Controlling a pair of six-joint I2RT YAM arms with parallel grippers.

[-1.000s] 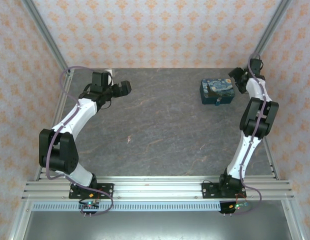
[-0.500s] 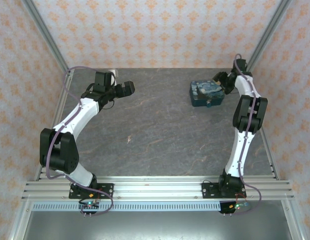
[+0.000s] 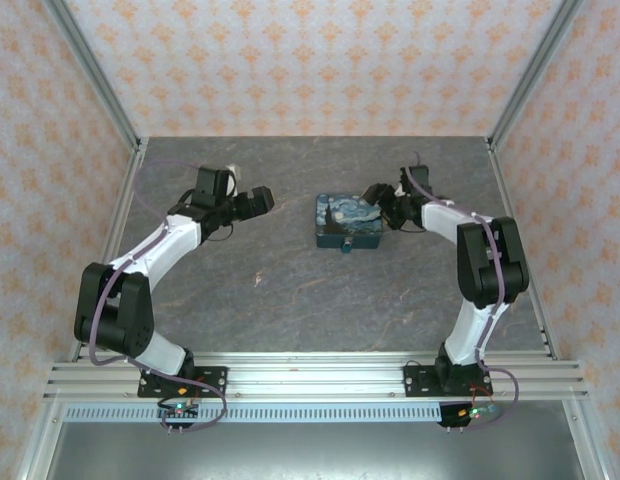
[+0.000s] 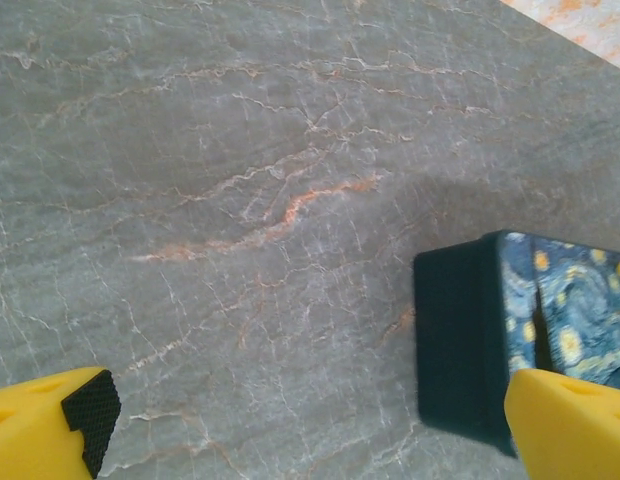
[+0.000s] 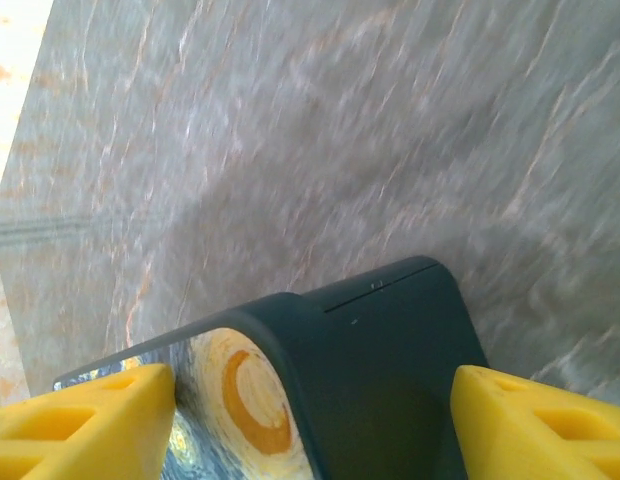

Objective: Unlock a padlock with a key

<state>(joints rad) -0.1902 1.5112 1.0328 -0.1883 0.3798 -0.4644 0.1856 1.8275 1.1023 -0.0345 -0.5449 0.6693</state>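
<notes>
**Box (image 3: pixel 348 220) clamped by right gripper (image 3: pixel 382 207), left gripper (image 3: pixel 260 200) open alongside**

From above, the box lay flat near the middle of the table (image 3: pixel 290 300), its long axis running left to right. The right gripper met its right end. The left gripper stood apart off its left end, aimed toward it. A small nub on the near side may have been the key (image 3: pixel 346 244), though it was too small to confirm.

At the left wrist, the left gripper (image 4: pixel 310 415) was spread wide and empty, with the box's (image 4: pixel 470 340) dark end ahead and to the right.

At the right wrist, the right gripper (image 5: pixel 315 415) pressed both flanks of the box (image 5: pixel 380 360) and seemed to be gripping it. The right arm was plainly the nearer.
</notes>
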